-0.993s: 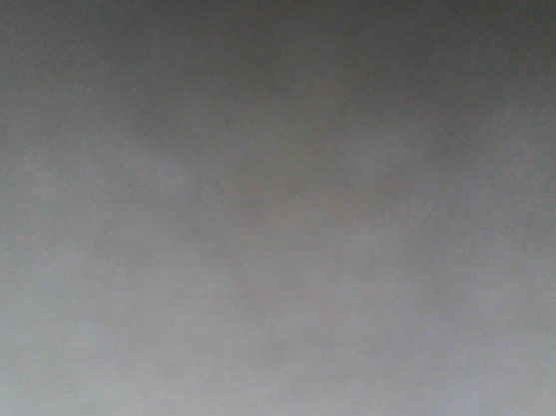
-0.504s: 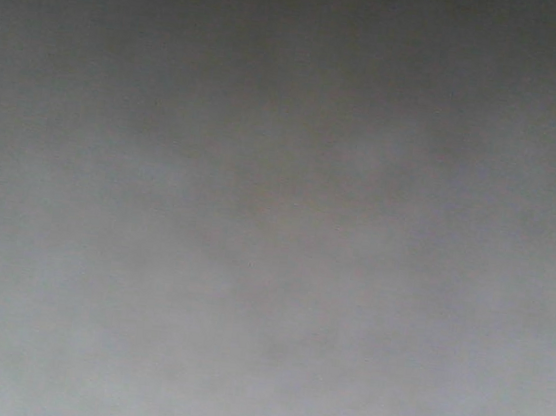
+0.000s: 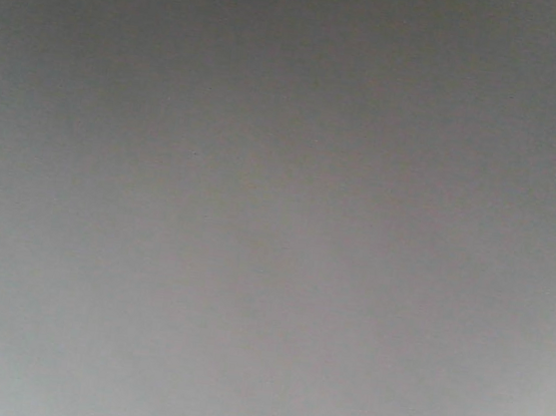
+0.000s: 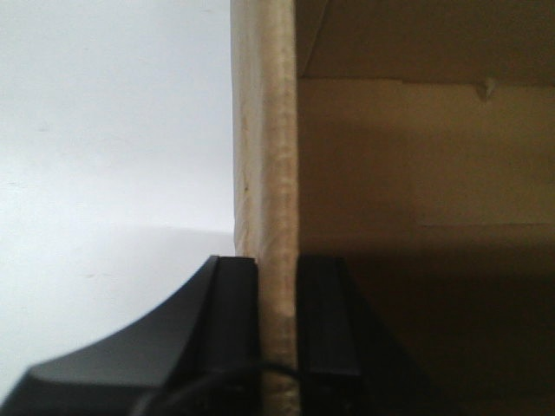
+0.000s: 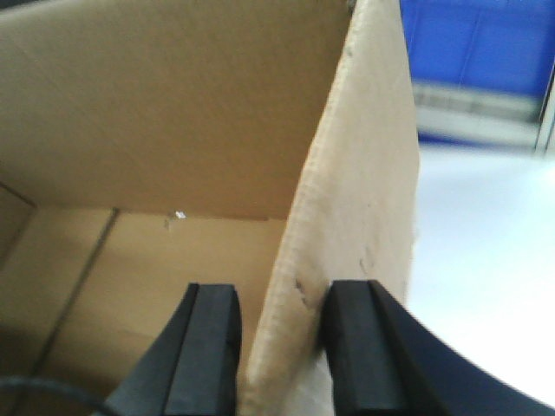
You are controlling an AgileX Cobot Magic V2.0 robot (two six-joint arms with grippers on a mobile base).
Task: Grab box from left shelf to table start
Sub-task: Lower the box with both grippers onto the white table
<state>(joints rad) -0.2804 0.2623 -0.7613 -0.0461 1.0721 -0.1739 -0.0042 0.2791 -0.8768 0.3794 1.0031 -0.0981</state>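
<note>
Pinching one upright wall of the box (image 4: pixel 277 173), the left gripper (image 4: pixel 277 270) has a black finger on each face of the cardboard. It is closed narrow, and the corrugated edge runs straight away from between the fingers; the box's brown inside lies to one side of this gripper and the table (image 4: pixel 113 130) to the other. The right gripper (image 5: pixel 282 299) straddles another wall of the same box (image 5: pixel 364 165) in the same way, closed to the board's thickness, the outer finger flat on the cardboard and the inner one at its foot, so it looks clamped too. With both walls held and whitish table showing just outside each gripper, the box seems to be off the left shelf and at or over the table; whether its bottom touches down cannot be told. The step in hand is judged to be setting it down. That should go well if both arms lower level and together, since thin walls may bend or tear if one gripper leads or twists, and neither should let go until the base sits flat. Beyond the right gripper, past the table's far side, stands a blurred blue shape (image 5: pixel 486 52). The front view shows only featureless grey, so it tells nothing about what lies in the way.
</note>
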